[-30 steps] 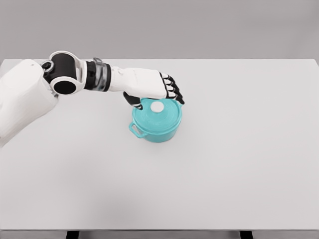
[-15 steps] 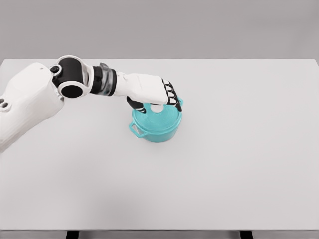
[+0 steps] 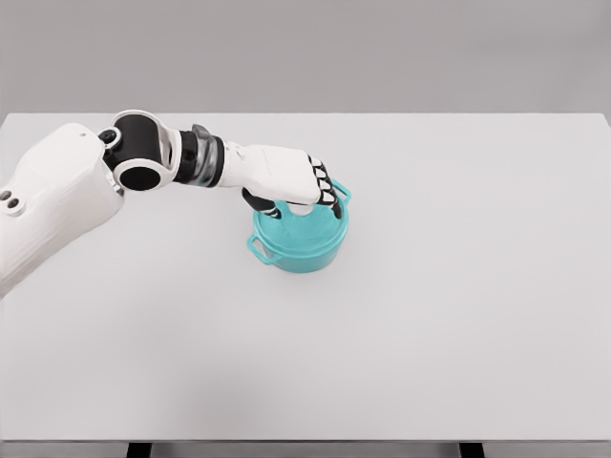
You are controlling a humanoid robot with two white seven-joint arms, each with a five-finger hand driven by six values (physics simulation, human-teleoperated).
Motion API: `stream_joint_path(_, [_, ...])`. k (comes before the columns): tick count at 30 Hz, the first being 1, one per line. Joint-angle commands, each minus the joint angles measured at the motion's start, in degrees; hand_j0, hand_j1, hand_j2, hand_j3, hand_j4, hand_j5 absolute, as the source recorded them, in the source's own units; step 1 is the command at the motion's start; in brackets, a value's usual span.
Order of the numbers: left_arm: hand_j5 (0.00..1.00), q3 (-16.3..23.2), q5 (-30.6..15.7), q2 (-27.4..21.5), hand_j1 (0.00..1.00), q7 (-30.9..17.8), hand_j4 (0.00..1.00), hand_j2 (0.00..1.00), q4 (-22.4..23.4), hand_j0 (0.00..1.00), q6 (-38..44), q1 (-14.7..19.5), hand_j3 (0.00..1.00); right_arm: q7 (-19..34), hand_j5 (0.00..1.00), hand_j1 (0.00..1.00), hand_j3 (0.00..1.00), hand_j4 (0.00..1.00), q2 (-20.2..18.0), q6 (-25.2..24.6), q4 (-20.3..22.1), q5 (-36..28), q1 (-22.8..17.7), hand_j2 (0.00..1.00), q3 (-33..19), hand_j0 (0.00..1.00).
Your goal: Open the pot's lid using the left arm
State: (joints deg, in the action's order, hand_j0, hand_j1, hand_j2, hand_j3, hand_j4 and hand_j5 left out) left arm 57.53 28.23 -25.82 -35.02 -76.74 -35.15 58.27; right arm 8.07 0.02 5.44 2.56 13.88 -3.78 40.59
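While curled, left hand (image 3: 304,187) closes around lid knob (image 3: 302,209) — pot (image 3: 298,239).

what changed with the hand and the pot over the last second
The left hand came down and toward the camera over the lid, so it now covers the white knob that showed clear a second ago; its fingers curl down around where the knob sits. Whether they grip it cannot be seen. The teal pot kept its place on the table, lid still on.
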Motion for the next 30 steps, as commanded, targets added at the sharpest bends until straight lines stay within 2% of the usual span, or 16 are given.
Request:
stream_joint_path(1, [0.72, 0.04, -0.19, -0.02, 0.72, 0.02, 0.72, 0.72, 0.01, 0.72, 0.15, 0.00, 0.72, 0.02, 1.00, 1.00, 1.00, 1.00, -0.02, 0.01, -0.01, 0.01, -0.09, 1.00, 0.01, 1.00])
stream_joint_path(11, [0.65, 0.66, -0.19, -0.02, 0.65, 0.02, 0.65, 0.65, 0.01, 0.65, 0.15, -0.09, 0.65, 0.02, 1.00, 1.00, 1.00, 1.00, -0.02, 0.01, -0.01, 0.01, 0.00, 1.00, 0.01, 1.00])
stream_joint_path(15, [0.54, 1.19, -0.19, -0.11, 0.54, 0.02, 0.54, 0.54, -0.08, 0.54, 0.15, 0.00, 0.54, 0.02, 1.00, 1.00, 1.00, 1.00, -0.02, 0.01, -0.01, 0.01, 0.00, 1.00, 0.01, 1.00])
stream_joint_path(20, [0.49, 1.10, -0.19, -0.37, 0.49, 0.02, 0.49, 0.49, -0.08, 0.49, 0.15, 0.00, 0.49, 0.02, 1.00, 1.00, 1.00, 1.00, -0.02, 0.01, -0.01, 0.01, -0.09, 1.00, 0.01, 1.00])
stream_joint_path(26, [0.48, 0.57, -0.28, -1.51, 0.48, 0.02, 0.48, 0.48, -0.16, 0.48, 0.15, 0.88, 0.48, 0.02, 1.00, 1.00, 1.00, 1.00, -0.02, 0.01, -0.01, 0.01, -0.09, 1.00, 0.01, 1.00])
stream_joint_path(30, [0.48, 0.22, -0.11, -5.20, 0.48, 0.02, 0.48, 0.48, -0.34, 0.48, 0.15, 1.67, 0.48, 0.02, 1.00, 1.00, 1.00, 1.00, -0.02, 0.01, -0.01, 0.01, 0.00, 1.00, 0.01, 1.00])
